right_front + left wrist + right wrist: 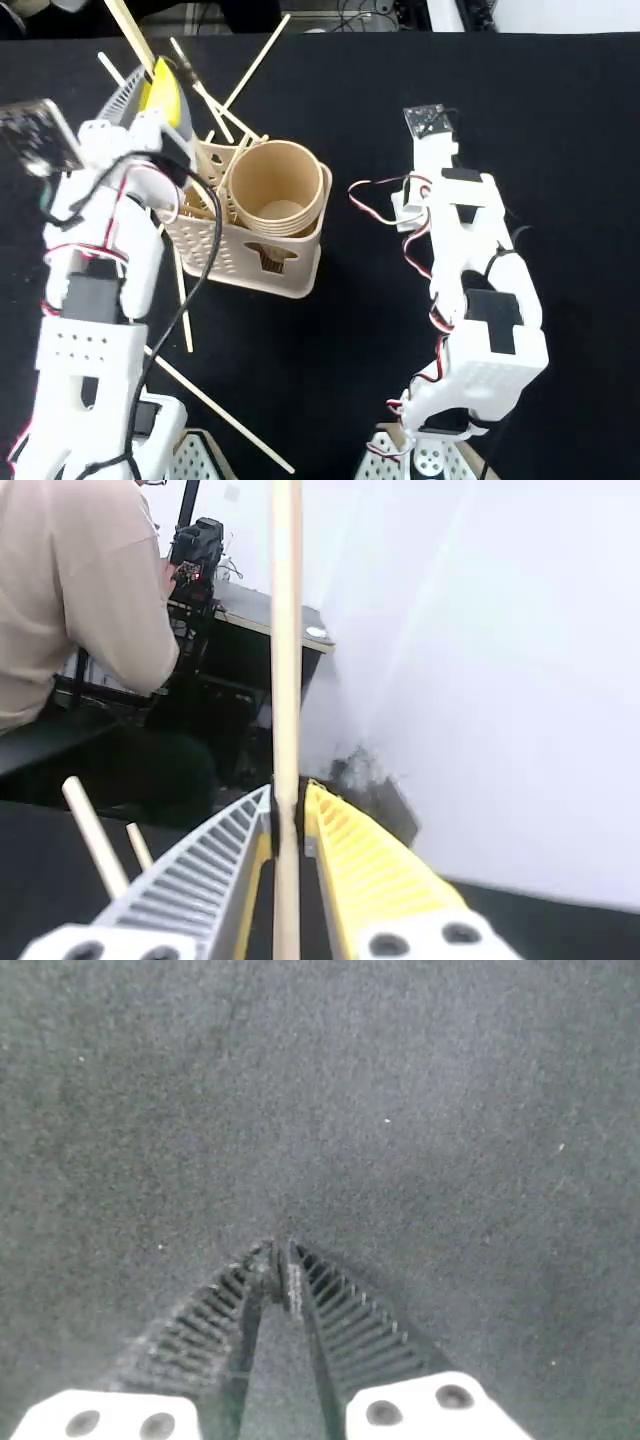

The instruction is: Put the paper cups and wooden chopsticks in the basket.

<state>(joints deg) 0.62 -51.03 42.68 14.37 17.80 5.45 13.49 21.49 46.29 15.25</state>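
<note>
My left gripper [150,70] [287,798] is raised over the far left corner of the white basket [285,275], shut on a wooden chopstick [128,28] [287,630] that points up and away. A stack of paper cups [278,188] stands in the basket, and several chopsticks [232,85] lean out of it. Two more chopstick ends [95,835] show beside my left fingers. Two chopsticks [183,300] [222,412] lie on the black table by the left arm's base. My right gripper [278,1260] is shut and empty, close above the bare cloth.
The right arm [470,260] is folded to the right of the basket. The black table cloth [560,120] is open at the far right. A person in a light sleeve [80,590] sits at a desk behind the table.
</note>
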